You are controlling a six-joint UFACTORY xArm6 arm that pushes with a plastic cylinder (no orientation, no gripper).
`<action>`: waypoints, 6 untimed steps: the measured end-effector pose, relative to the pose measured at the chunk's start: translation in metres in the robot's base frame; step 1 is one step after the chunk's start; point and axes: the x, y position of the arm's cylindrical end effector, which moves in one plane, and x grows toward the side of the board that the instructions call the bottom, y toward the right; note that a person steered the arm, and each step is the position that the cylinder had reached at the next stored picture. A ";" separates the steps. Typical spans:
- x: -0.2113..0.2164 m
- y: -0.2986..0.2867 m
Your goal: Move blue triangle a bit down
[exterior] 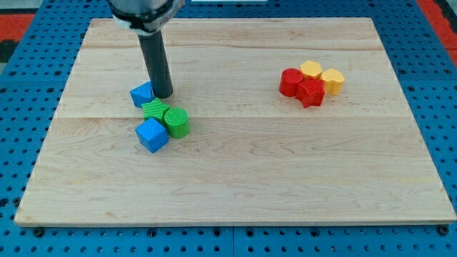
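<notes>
The blue triangle (142, 94) lies on the wooden board (235, 171) at the view's upper left. My tip (163, 96) stands right beside it, on its right side, touching or nearly touching it. Just below the triangle is a green star-shaped block (154, 109), with a green cylinder (176, 122) to its lower right and a blue cube (152, 135) below it. These blocks sit packed together.
At the view's upper right is a second cluster: two red blocks (290, 82) (310, 93) and two yellow blocks (310, 69) (332, 81), touching one another. A blue pegboard surface (21, 107) surrounds the board.
</notes>
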 end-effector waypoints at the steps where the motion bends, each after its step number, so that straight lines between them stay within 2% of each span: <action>1: 0.003 0.000; 2: -0.034 -0.002; 3: -0.026 -0.058; 4: 0.012 -0.054; 6: 0.003 -0.056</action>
